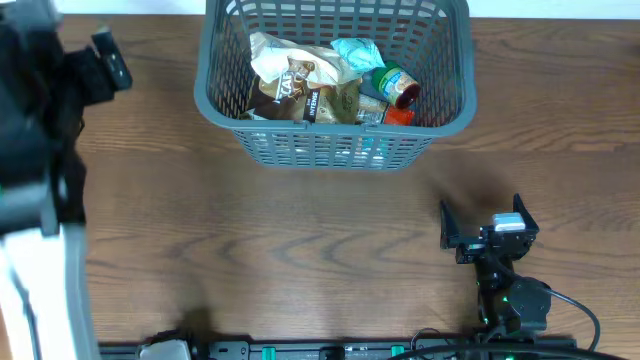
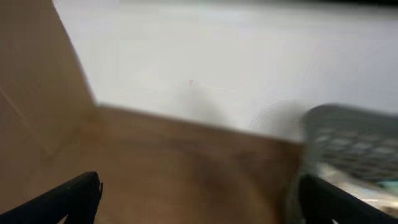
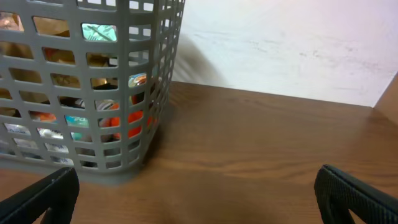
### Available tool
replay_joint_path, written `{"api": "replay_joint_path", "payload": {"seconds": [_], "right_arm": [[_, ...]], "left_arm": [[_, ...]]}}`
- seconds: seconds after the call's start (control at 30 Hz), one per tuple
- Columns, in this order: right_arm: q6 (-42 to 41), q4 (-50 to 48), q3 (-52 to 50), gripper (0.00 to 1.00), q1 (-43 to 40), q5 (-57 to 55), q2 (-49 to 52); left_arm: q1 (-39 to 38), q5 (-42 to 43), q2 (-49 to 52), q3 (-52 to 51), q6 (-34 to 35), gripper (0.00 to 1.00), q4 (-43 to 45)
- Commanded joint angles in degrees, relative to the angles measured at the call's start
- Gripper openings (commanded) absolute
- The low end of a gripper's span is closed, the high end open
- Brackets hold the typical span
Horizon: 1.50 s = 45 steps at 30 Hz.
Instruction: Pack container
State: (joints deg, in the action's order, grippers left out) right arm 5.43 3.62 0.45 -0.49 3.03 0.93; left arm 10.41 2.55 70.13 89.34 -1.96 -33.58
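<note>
The table (image 1: 300, 250), a brown wood-grain surface, is carrying the whole setup and is filling most of the overhead view. A pale wall is bordering its far edge.

The left arm (image 1: 40, 130) is occupying the left edge of the overhead view as a large dark mass. The left wrist view is blurred. The left tool (image 2: 199, 190) is showing its two black fingers at the bottom corners of that view, standing wide apart and gripping nothing.

The basket (image 1: 440, 40), grey with lattice walls, is standing upright on the table at the far centre edge, well apart from both tools. It is holding several things piled together.

The right arm (image 1: 510, 295) is sitting at the near right of the table. The right tool (image 3: 196, 180) is facing the basket's near right corner, with its fingers spread wide and nothing between them.

Inside the basket, a crumpled pale and brown packet (image 1: 290, 75) is lying on the left side. A teal packet (image 1: 357, 52) is lying toward the far right. A small bottle (image 1: 395, 85) with a green label and a red cap is lying just beside the teal packet.
</note>
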Motion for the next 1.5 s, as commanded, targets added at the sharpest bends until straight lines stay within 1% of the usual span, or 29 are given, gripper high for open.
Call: {"api": "replay_joint_path", "payload": {"seconds": [0.0,0.17,0.33,0.4,0.53,0.67,0.73,0.97,1.1,1.27,1.47], "right_arm": [[-0.66,0.24,-0.15,0.99,0.48,-0.2,-0.66],[-0.66,0.24,-0.15,0.99,0.48,-0.17,-0.66],[-0.66,0.24,-0.15,0.99,0.48,-0.2,-0.66],[-0.66,0.24,-0.15,0.99,0.48,-0.17,-0.66],[-0.66,0.22,-0.15,0.99,0.48,-0.2,-0.66],[-0.66,0.24,-0.15,0.99,0.48,-0.2,-0.66],[-0.66,0.24,-0.15,0.99,0.48,-0.17,-0.66],[-0.66,0.22,-0.15,0.99,0.48,-0.17,-0.66],[-0.68,0.24,-0.15,0.99,0.48,-0.2,-0.66],[-0.66,0.24,-0.15,0.99,0.48,-0.17,-0.66],[-0.66,0.24,-0.13,0.99,0.48,-0.2,-0.66]], "left_arm": [[-1.97,-0.61,-8.79,-0.15,-0.37,0.99,-1.6],[-4.66,-0.2,-18.4,-0.24,-0.37,0.99,-6.29],[-5.46,0.02,-25.7,-0.96,-0.33,0.99,-13.44],[-5.46,0.02,-28.68,-2.84,-0.35,0.99,-14.4],[-5.46,0.02,-34.91,-9.53,-0.35,0.99,-13.66],[-5.46,0.02,-41.18,-19.41,0.55,0.99,-8.55],[-5.46,0.04,-44.26,-25.11,1.42,0.99,-4.31],[-6.62,0.04,-53.62,-44.65,7.91,0.99,10.29],[-8.2,0.04,-57.2,-53.94,8.74,0.99,17.59],[-9.84,0.04,-59.36,-62.99,8.72,0.99,25.0],[-9.92,0.9,-60.33,-70.03,9.9,0.99,30.84]]}}
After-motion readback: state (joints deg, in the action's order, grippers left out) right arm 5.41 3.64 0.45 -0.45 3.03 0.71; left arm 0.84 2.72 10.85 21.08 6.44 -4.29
